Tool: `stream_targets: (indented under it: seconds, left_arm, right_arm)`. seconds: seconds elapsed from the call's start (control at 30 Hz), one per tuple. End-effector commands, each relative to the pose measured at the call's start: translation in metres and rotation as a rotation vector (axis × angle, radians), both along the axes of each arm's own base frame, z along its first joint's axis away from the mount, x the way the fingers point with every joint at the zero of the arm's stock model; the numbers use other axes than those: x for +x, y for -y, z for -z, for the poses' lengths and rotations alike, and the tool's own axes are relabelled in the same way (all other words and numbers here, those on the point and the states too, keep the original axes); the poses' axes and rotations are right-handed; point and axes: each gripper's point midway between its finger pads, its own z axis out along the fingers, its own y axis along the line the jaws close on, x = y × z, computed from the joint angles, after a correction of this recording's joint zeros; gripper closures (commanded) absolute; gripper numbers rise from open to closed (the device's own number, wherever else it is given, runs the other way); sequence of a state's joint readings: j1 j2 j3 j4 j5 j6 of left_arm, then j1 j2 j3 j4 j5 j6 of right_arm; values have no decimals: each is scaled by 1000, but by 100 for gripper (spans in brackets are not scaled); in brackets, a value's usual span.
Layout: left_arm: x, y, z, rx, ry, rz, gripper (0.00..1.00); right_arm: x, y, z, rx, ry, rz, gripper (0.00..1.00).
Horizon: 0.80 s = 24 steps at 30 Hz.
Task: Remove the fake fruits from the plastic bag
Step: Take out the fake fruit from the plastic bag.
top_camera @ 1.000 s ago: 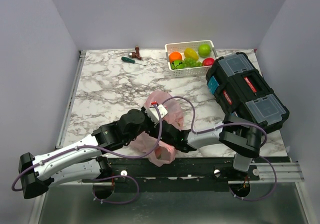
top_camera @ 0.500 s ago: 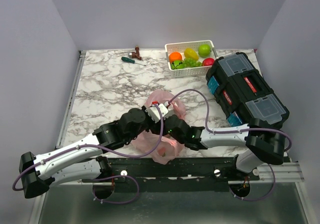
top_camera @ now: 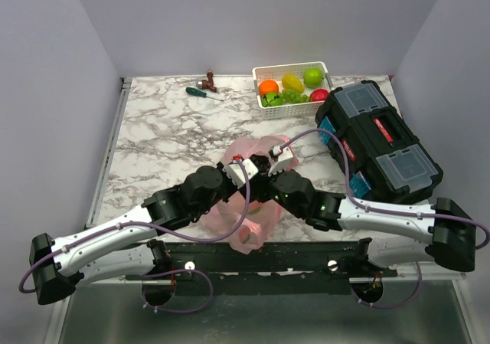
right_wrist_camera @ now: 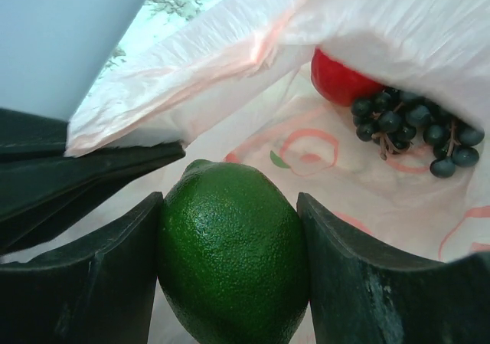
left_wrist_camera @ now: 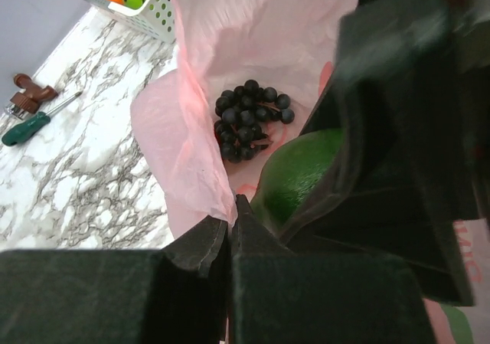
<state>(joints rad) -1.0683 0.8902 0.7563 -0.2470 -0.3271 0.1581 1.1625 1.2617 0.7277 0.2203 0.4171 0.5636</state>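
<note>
My right claw is clamped on a green fruit, one finger on each flank, just inside the mouth of the plastic bag. My left claw is pinched shut on the bag's rim, holding it open near the front edge of the worktop. Deeper in lie a dark grape bunch and a red apple. The fruit looks glossy and round, so I judge it could squirt free on the lift. Loose film beside the fingers might also snag, dragging the bag out of my left pinch.

Looking like a robot lab cell — plain grey walls boxing in a marble-print table, cabled arms bolted on.
</note>
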Motion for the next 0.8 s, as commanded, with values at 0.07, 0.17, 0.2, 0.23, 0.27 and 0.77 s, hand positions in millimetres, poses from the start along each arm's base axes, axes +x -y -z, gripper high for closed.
stream_targets:
  seconds: [0.07,0.17,0.2,0.23,0.27,0.77]
  left_arm:
    - [3,-5,-22,-47,46,-27,100]
    - [3,-7,-22,-47,45,-33,100]
    - [3,-7,-22,-47,45,-33,100]
    - [3,-6,-23,-47,44,-32,100]
    - [3,-7,-24,-49,46,-32,100]
    - [6,-8,-24,-30,58,-43,100]
  right_arm:
    - [-12,30,-6,-33,-33,11,82]
    - [-12,45,-19,-40,-28,45,85]
    - [-12,49,-26,-33,-24,52,85]
    - [-12,53,-34,-26,-15,65,85]
    - [-11,58,-40,-24,-6,80,85]
    - [11,140,-96,-88,131,388,87]
